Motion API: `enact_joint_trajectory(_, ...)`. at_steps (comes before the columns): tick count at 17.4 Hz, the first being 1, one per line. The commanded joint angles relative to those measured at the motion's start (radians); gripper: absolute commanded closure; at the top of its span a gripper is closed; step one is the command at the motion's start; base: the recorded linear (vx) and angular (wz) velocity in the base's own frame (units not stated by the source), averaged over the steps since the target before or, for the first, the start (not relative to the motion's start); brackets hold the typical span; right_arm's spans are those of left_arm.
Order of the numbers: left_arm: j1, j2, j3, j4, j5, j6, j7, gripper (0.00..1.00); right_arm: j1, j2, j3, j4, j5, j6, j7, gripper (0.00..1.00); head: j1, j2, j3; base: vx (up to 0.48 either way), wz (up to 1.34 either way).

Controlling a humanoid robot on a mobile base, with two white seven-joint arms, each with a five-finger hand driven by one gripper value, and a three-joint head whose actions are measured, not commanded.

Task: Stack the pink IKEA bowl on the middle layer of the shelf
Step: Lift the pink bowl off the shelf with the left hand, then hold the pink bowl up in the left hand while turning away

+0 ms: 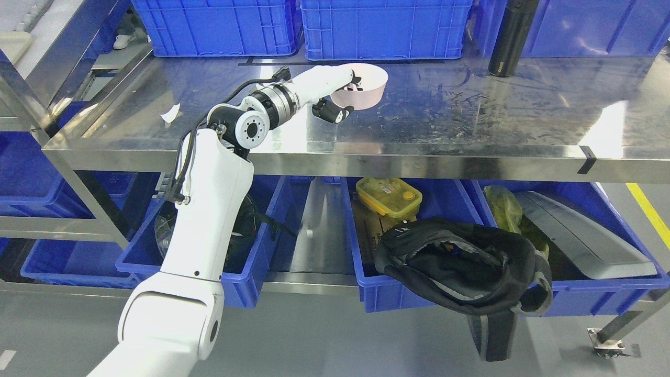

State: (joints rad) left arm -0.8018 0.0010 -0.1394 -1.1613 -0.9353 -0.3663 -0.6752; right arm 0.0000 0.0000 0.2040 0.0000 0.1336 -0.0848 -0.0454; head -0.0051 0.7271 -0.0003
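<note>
Left hand (335, 97): closed on the near-left rim of the pink bowl (364, 86), white palm lying over the rim, dark fingers (355, 80) hooked inside, dark thumb (332, 111) curled below and outside the wall.
Pink bowl: was held in the air above the steel middle shelf (471, 110), mouth tipped a touch toward the camera, pale inside showing.
Bowl's place: toward the back of the shelf, left of centre, just in front of the blue crates (382, 29) lined along the rear.
Left arm (204, 209): and up it came from the lower left corner, white forearm rising steeply past the shelf's front edge, bent sharply at the round elbow joint, then reaching right and back across the steel to the bowl.
Wrist: silver collar showed between elbow and hand, black cable looping over it and down the forearm.
Black bottle (510, 36): stood upright at the back right of the same shelf, well apart from the bowl.
White scrap (170, 112): lay on the shelf's left part, away from the hand.
Lower level: blue bins held a yellow lidded box (388, 196) and a grey panel (581, 235); a black garment (466, 267) hung over one bin's front edge.
</note>
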Motion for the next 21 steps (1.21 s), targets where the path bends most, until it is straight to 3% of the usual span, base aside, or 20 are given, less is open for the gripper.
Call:
enact_joint_trajectory(1,0.073,0.016,0.057,-0.299,0.053,-0.181,-0.006,0.98,0.015,-0.017,0.0,-0.017,0.0,0.0,-0.001,0.0,0.0,0.0,0.0,0.0,0.0)
enact_joint_trajectory(3,0.102,0.016,0.058,-0.31,0.078,-0.265,-0.004,0.99,0.015,-0.017,0.0,-0.017,0.0,0.0,-0.001,0.0,0.0,0.0,0.0,0.0,0.0)
enact_joint_trajectory(11,0.266,0.016,0.099,-0.331,0.138,-0.419,0.003,0.98,0.015,-0.017,0.0,-0.017,0.0,0.0,-0.001,0.0,0.0,0.0,0.0,0.0,0.02)
enact_joint_trajectory(21,0.285,0.016,0.063,-0.331,0.199,-0.419,0.009,0.98,0.015,-0.017,0.0,-0.017,0.001,0.0,-0.001,0.0,0.0,0.0,0.0,0.054,0.68)
